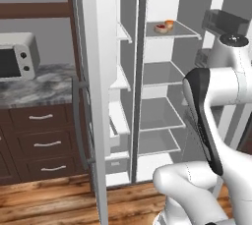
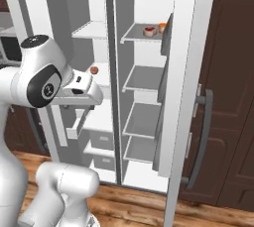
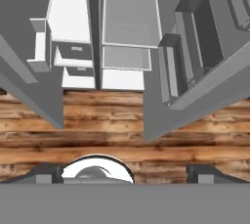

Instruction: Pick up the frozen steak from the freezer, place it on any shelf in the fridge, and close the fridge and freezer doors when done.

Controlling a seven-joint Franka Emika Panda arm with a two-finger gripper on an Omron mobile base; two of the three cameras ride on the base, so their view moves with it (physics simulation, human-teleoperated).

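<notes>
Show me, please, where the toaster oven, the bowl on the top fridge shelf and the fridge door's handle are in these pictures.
Toaster oven [image 1: 17, 62]: left base view, on its dark glass front.
Bowl [image 1: 161, 28]: left base view, on its rim, top fridge shelf.
Fridge door's handle [image 2: 200, 137]: right base view, midway along the dark grey bar.

The tall white side-by-side unit stands with both white doors [image 2: 186, 72] swung open. In the hand view, the narrow freezer with short white shelves [image 3: 71, 22] lies ahead of the claw [image 3: 125, 171] to the left. The wide fridge with pale grey shelves [image 3: 129, 20] is beside it.
</notes>
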